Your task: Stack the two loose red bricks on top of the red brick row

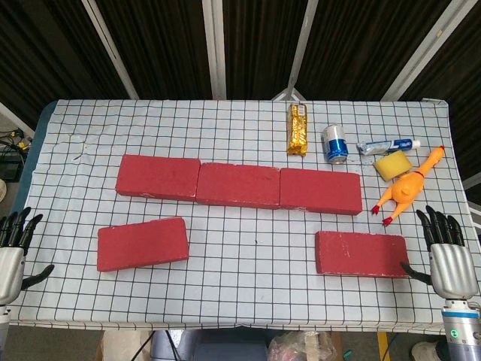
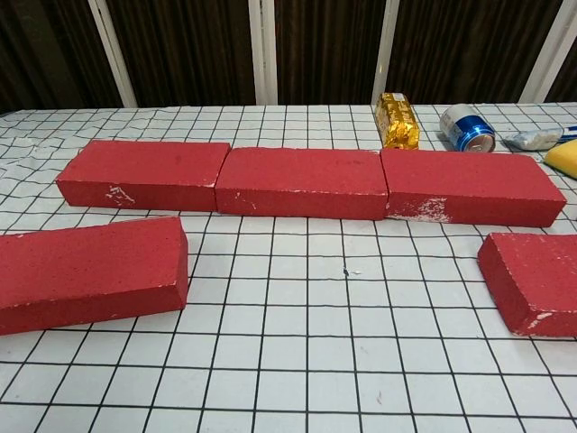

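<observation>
We see a bench (image 1: 248, 308) covered with a white cloth printed with a black grid. Across its middle lies a row of three red bricks (image 1: 239, 184) set end to end, touching, running left to right.

Two loose red bricks lie nearer to us than the row, both flat on the cloth and well apart from each other. The left loose brick (image 1: 142, 244) sits at the near left, slightly tilted from the row's line. The right loose brick (image 1: 361, 254) sits at the near right, below the row's right end. Neither touches the row.

Our left robot hand (image 1: 13, 252) shows at the far left edge of the head view, off the bench side, its dark fingers spread apart and grasping nothing. Our right robot hand (image 1: 448, 256) shows at the far right edge, just beside the right loose brick, fingers likewise spread and released, thumb pointing toward the brick without touching it. Neither hand appears in the chest view.

Along the far right of the bench we see a gold foil packet (image 1: 298, 129), a blue and silver can (image 1: 334, 143) lying on its side, a toothpaste tube (image 1: 388, 145), a yellow sponge (image 1: 392, 166) and an orange rubber chicken (image 1: 407, 188).
</observation>
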`<state>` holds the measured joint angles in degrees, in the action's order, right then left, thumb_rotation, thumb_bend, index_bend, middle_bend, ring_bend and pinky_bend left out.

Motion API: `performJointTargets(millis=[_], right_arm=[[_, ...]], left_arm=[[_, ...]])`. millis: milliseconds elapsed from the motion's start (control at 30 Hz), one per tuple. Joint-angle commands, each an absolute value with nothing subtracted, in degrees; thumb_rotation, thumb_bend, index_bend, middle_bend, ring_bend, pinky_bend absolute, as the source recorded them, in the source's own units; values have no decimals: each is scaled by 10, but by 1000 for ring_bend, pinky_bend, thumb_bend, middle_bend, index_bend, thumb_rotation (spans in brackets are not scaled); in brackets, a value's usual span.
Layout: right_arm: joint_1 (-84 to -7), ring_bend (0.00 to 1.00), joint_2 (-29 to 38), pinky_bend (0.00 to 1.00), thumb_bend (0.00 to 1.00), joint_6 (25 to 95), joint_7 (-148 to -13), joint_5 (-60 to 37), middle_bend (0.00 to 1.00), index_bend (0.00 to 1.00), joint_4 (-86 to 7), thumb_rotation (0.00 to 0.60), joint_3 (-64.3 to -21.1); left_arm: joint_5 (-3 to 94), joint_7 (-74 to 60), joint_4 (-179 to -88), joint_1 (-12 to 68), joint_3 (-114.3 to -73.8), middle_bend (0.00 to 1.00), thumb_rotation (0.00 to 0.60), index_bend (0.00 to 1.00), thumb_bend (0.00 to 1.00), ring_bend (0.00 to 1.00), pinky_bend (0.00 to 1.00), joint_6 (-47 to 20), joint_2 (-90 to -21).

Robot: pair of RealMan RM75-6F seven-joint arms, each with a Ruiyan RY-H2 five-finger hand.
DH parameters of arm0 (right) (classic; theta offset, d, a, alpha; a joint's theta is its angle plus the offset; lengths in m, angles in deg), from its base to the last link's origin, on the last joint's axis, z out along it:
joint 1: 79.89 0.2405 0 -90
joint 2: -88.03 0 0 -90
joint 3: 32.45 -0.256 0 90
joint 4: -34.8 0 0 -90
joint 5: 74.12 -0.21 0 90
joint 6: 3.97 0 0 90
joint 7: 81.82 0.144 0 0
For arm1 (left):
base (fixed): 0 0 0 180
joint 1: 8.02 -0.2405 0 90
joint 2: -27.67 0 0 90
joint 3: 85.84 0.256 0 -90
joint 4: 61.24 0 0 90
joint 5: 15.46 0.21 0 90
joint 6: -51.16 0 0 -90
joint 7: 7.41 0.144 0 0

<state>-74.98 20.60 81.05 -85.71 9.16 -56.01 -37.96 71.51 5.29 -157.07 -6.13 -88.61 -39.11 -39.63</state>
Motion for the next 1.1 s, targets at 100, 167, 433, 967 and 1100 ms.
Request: performJointTargets(millis=[100, 167, 433, 967, 1100], right_arm=[[-748, 0, 205, 0, 162, 806, -860, 92, 0, 54, -560, 600, -378], [-748, 0, 205, 0, 162, 804, -861, 92, 0, 54, -561, 600, -377], [-748, 0, 215, 0, 162, 793, -858, 90, 0, 54, -574, 600, -370], [-692, 0, 287, 0, 161, 629, -937, 19, 0, 34, -678, 600, -344], [-676, 0, 282, 0, 162, 606, -977, -17, 0, 34, -696, 600, -347]], left_arm=[[714, 52, -1571, -62, -887, 0, 600, 123, 0, 0, 53, -392, -396], [714, 53, -1572, -61, -887, 0, 600, 123, 0, 0, 53, -391, -397], [714, 58, -1572, -61, -884, 0, 600, 123, 0, 0, 53, -387, -397], [703, 67, -1576, -60, -886, 0, 600, 123, 0, 0, 53, -382, -400], [703, 71, -1576, -59, -885, 0, 600, 121, 0, 0, 53, -379, -401]])
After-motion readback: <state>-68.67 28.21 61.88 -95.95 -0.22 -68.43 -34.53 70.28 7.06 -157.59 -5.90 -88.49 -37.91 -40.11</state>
